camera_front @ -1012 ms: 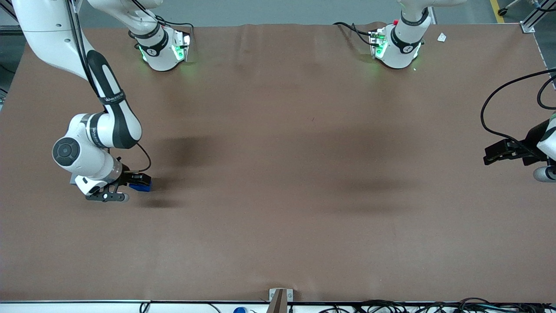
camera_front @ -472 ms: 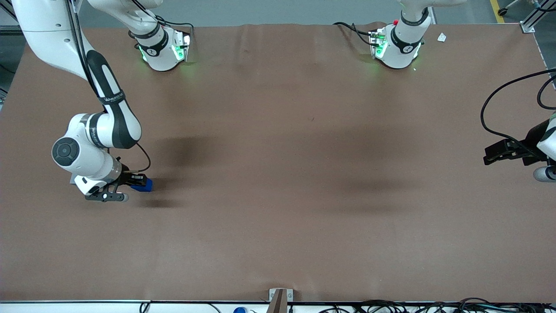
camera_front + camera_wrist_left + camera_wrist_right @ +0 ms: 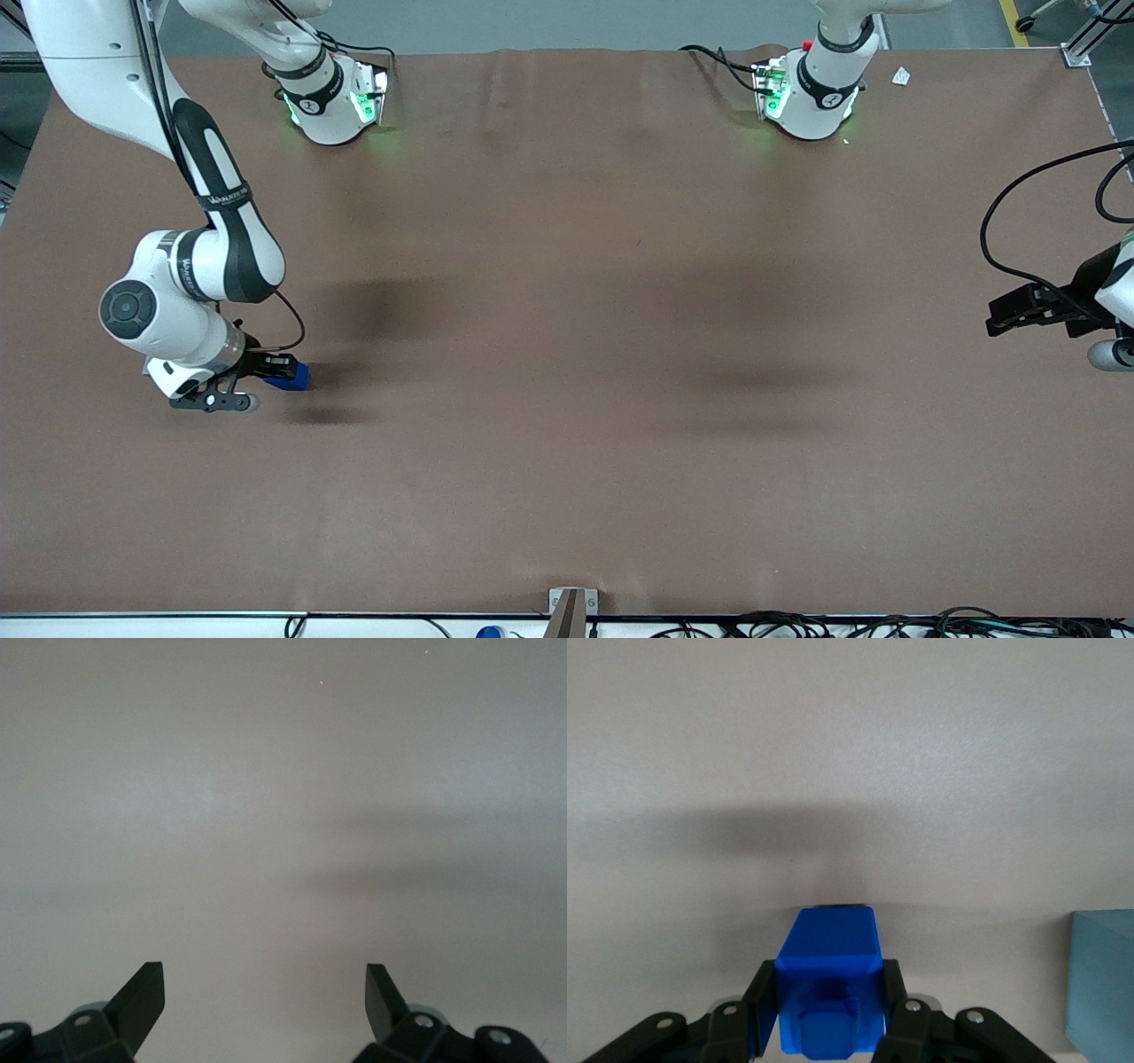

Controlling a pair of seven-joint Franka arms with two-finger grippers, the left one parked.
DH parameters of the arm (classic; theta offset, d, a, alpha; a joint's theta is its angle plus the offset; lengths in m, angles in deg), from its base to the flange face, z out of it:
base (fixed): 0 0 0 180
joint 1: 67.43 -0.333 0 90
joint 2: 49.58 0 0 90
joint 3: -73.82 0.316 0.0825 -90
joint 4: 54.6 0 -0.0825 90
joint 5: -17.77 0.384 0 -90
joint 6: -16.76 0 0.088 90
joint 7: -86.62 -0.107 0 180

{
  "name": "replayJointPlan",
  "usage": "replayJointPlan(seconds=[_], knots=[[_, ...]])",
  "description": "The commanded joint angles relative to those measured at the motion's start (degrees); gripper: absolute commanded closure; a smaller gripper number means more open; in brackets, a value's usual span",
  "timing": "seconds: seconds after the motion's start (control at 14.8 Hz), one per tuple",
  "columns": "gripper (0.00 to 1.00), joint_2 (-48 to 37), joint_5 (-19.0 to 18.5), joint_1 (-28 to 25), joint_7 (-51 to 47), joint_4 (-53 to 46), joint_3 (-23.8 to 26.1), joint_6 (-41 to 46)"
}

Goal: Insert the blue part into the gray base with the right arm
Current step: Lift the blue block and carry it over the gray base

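— So, what is the black two-finger gripper (image 3: 282, 372) of the white multi-joint right arm (image 3: 190, 266) doing?

— It is clamping the small bright-blue plastic block (image 3: 829, 992); in the right wrist view a finger is pressing on each flank, and the block's narrower stub is facing back toward the camera. In the front view the blue part (image 3: 291, 378) is hanging at the fingertips, toward the working arm's end of the brown table (image 3: 567, 354), with its shadow lying apart from it at about three to four o'clock. To me that is suggesting it is being carried clear of the surface.

— What is changing?

— Compared with a second ago, the arm's elbow and wrist are drifting slightly toward ten o'clock in the front view, and the blue part is shifting only a little with them. The grasp looks finished, I think, and the carry toward the base is just beginning.

— And the light-gray cube-like base?

— The front view is not showing it at all; I suspect the arm is covering it. Only the wrist camera is catching it: a pale block edge (image 3: 1101, 979), at about three o'clock from the blue part and apart from it. Its recess is not showing, so alignment is still to be judged.

— Risks?

— The stub is pointing back toward the camera now, so I expect reorienting is needed before insertion.
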Motion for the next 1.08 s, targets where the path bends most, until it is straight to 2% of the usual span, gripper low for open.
replayJointPlan(seconds=[0.0, 0.61, 1.01], knots=[[0.82, -3.85, 0.56, 1.13, 0.01, 0.39, -0.01, 2.61], [0.83, -9.39, 0.56, 6.31, 1.32, -0.41, -0.01, 9.03], [0.83, -10.54, 0.56, 10.53, 8.26, -1.02, -0.01, 12.55]])
